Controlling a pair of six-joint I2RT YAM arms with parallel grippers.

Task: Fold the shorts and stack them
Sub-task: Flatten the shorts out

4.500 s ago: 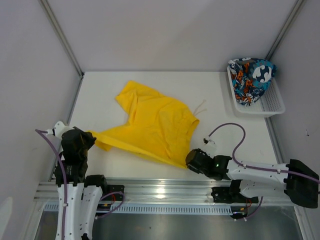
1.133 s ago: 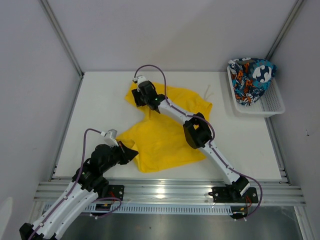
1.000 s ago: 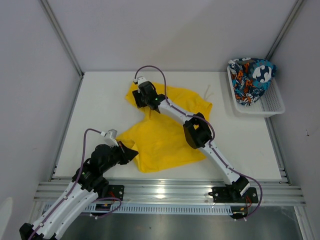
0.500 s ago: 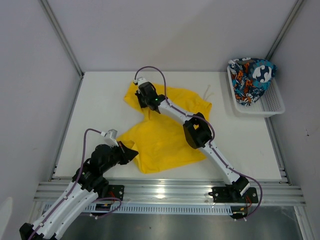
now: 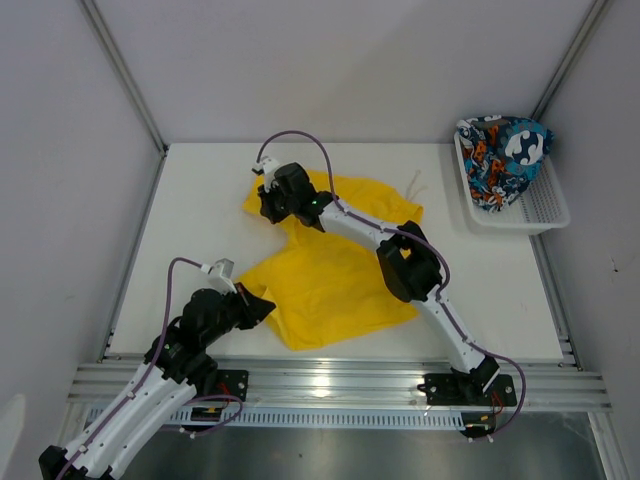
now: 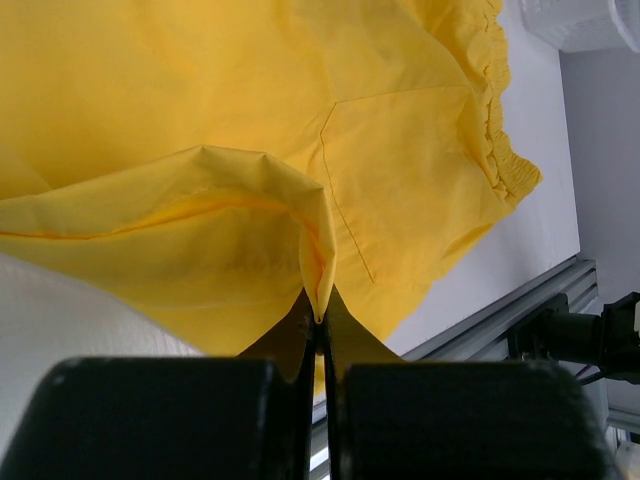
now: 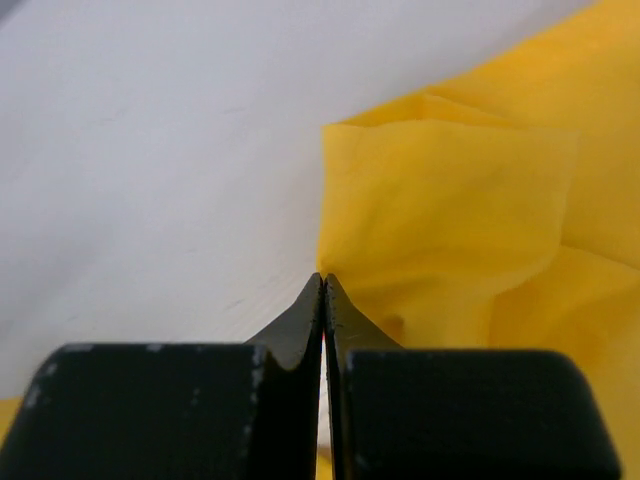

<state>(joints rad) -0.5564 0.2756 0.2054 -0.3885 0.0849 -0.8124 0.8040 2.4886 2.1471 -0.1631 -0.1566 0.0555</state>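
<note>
Top external view puts the yellow shorts [image 5: 335,275] mid-table [image 5: 200,200], well left of the basket [image 5: 545,215], which holds the printed pair [image 5: 503,160]. Both sets of jaws are clamped on yellow cloth. My right arm [image 5: 345,220] pinches the far leg's corner and my left arm [image 5: 185,340] a fold of the near leg, both on the side away from the basket. The waistband faces the basket, so I'd judge the fold carries far leg onto near.
</note>
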